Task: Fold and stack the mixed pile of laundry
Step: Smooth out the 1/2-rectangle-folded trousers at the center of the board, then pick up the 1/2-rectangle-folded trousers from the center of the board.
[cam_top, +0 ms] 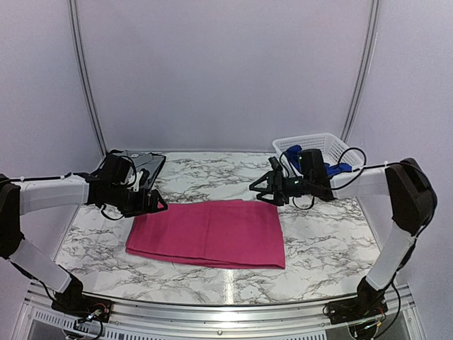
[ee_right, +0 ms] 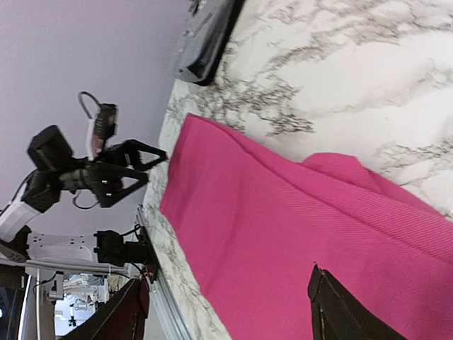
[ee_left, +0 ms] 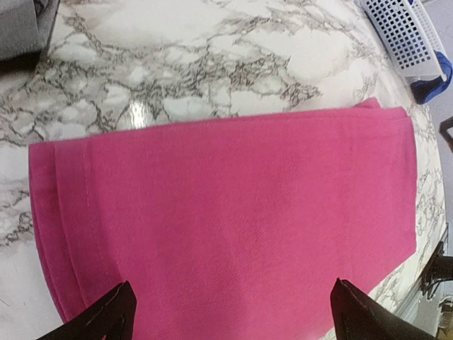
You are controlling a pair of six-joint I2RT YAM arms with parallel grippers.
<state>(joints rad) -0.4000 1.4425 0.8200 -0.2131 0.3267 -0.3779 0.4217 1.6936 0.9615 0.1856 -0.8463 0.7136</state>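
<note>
From above, the pink garment lay folded into a flat rectangle at the middle of the marble counter, nearer the front edge than the back. The left end effector hung just off the garment's far-left corner, and the right end effector just off its far-right corner. Neither had cloth in it. The blue garment sat bunched in the white mesh basket at the far right, partly hidden behind the right arm. A dark grey tray lay at the far left, behind the left arm.

In the left wrist view, the left end effector was spread wide, its jaws at the lower corners of the picture with nothing between them but the pink garment lying below. The cloth was smooth, with a stitched hem along its left side. The basket and a bit of the blue garment showed at the upper right, the tray at the upper left.

In the right wrist view, the right end effector was likewise wide apart and held nothing. The pink garment lay beneath it with one corner slightly rumpled. Beyond it the left end effector hovered with its jaws parted, and the tray lay at the counter's far end.
</note>
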